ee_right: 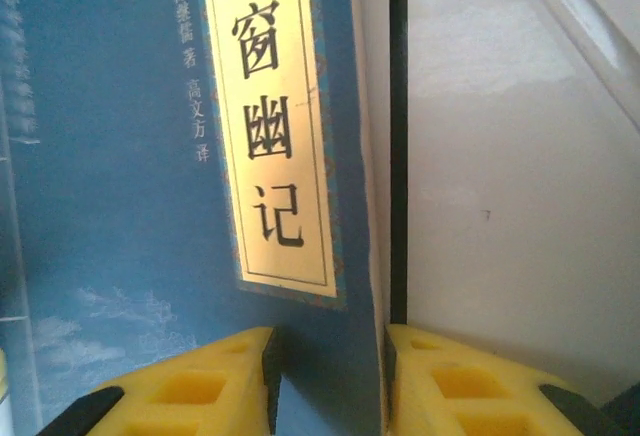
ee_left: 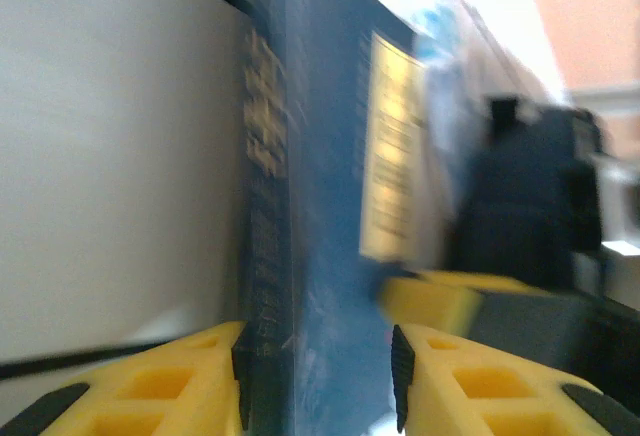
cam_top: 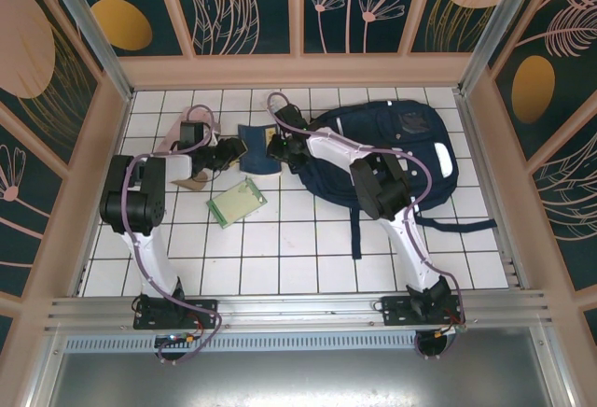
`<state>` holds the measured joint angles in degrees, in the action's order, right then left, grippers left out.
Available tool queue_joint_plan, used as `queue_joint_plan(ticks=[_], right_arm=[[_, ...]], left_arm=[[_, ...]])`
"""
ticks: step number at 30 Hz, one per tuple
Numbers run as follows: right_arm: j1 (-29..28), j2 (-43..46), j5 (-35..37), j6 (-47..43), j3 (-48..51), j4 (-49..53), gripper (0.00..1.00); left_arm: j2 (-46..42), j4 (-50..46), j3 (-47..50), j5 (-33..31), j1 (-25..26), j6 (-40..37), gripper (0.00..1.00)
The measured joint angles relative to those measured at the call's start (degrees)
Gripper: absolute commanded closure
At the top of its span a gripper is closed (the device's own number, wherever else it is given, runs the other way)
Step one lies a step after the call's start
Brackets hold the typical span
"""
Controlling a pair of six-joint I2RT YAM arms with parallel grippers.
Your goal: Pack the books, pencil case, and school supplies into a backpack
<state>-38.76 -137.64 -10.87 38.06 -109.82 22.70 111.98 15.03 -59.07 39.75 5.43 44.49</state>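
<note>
Top external view, book-packing step: blue book (cam_top: 255, 143) is between open left gripper (ee_left: 318, 381) and open right gripper (ee_right: 330, 381), 9 o'clock of the backpack (cam_top: 401, 146). Next it probably needs lifting across and in.

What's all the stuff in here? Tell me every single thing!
backpack: one, navy blue with white stripes, right part of the table.
blue book: one, blue with a gold label, just left of the backpack, between both tools.
notepad: one, pale green, on the tiles nearer than the book.
flat tan thing: one, beside the left tool; can't tell what.
table: one, white tiles.
left tool: one, yellow and black, open at the book.
right tool: one, yellow and black, open at the book.
</note>
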Motion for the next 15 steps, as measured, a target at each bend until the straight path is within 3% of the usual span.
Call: queue_joint_plan(ticks=[5, 12, 15], right_arm=[[-0.5, 0.2, -0.7, 0.0, 1.1, -2.3, 0.68], [-0.5, 0.3, -0.7, -0.2, 1.5, -3.1, 0.67], [-0.6, 0.5, -0.6, -0.7, 1.6, -3.0, 0.67]], left_arm=[[-0.1, 1.8, 0.8, 6.7, 2.6, 1.5, 0.63], [0.7, -5.0, 0.3, 5.3, 2.4, -1.4, 0.8], [0.6, -7.0, 0.2, 4.3, 2.4, -2.6, 0.94]])
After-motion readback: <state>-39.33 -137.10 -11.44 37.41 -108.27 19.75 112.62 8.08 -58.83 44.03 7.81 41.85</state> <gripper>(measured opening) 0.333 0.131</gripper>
